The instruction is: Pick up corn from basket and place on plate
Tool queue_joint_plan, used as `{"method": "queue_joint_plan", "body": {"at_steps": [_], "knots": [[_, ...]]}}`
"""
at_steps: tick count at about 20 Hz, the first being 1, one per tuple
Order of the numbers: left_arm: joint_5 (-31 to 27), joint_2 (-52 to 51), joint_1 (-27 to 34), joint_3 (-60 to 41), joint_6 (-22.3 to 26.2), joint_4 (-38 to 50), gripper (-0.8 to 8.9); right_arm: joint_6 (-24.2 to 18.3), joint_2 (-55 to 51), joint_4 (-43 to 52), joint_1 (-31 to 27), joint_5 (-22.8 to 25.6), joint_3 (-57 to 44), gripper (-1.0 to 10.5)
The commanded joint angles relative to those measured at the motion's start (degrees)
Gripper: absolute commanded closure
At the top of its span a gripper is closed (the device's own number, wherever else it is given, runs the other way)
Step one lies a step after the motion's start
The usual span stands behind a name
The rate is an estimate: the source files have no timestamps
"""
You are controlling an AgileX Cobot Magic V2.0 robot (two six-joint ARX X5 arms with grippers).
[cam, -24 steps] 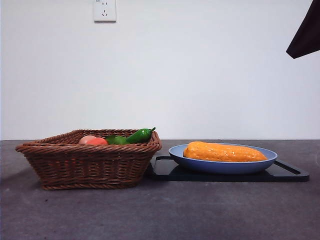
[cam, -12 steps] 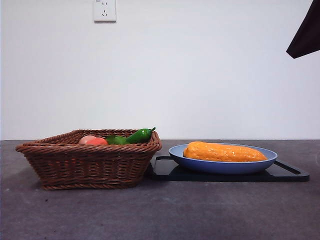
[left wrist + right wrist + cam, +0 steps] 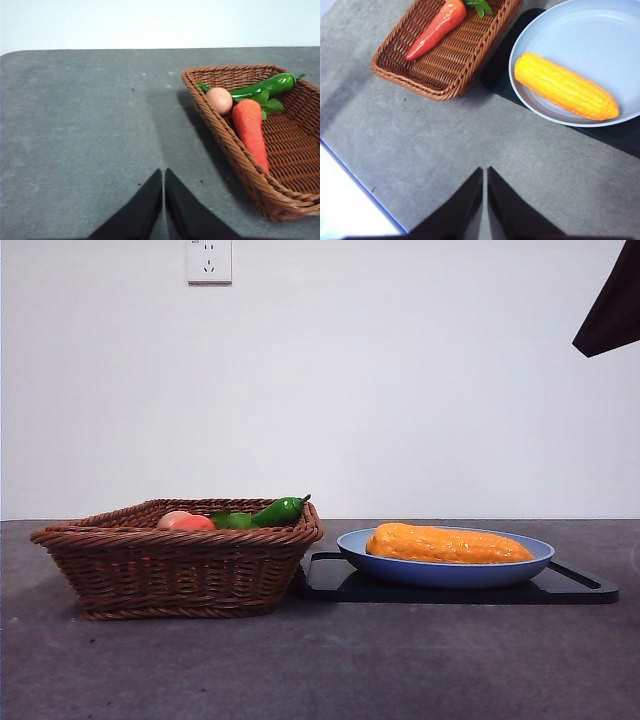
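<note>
Nearest in the front view, the dark grey table (image 3: pixel 320 670) fills the lower part of the frame. On it, at lower left, sits the shallow square basket of dark brown woven wicker (image 3: pixel 180 565). Peeking above its braided rim are a small round pinkish-orange egg (image 3: pixel 185 522) and a glossy green pepper (image 3: pixel 278 510); the left wrist view also shows a long orange-red carrot (image 3: pixel 250 130) lying inside, just beside the egg.

At lower right, touching the basket's side, is a flat black tray (image 3: pixel 450 585), and on it rests the round, shallow, light blue plate (image 3: pixel 445 570). The long orange-yellow corn cob with a bumpy glossy surface (image 3: pixel 448 544) lies on its side in the plate, well clear of the basket.

Behind everything is a plain white wall with a white power socket (image 3: pixel 209 260) at the top left.

The left gripper (image 3: pixel 163 175) hangs above bare table beside the basket, jaws pressed together and empty. The right gripper (image 3: pixel 484 172) hangs over bare table near the plate, jaws likewise closed on nothing. A black arm tip (image 3: pixel 610 305) shows at the top right corner.

Nothing but the left gripper, which has come down, has moved since a second ago.
</note>
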Motion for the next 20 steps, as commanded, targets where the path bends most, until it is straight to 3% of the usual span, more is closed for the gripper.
{"method": "queue_joint_plan", "body": {"at_steps": [1,13,17,20], "knots": [[0.3,0.0,0.1,-0.5,-0.3,-3.1,8.06,0.3,0.2,0.6,0.3,0.0,0.5,9.5],[0.3,0.0,0.1,-0.5,-0.3,-3.1,8.06,0.3,0.1,0.6,0.3,0.2,0.5,9.5],[0.3,0.0,0.1,-0.5,-0.3,-3.1,8.06,-9.0,-5.3,4.8,-3.2,4.3,-0.1,9.5],[0.3,0.0,0.1,-0.5,-0.3,-3.1,8.06,-10.3,-11.2,12.5,-9.1,4.3,-3.7,9.5]]}}
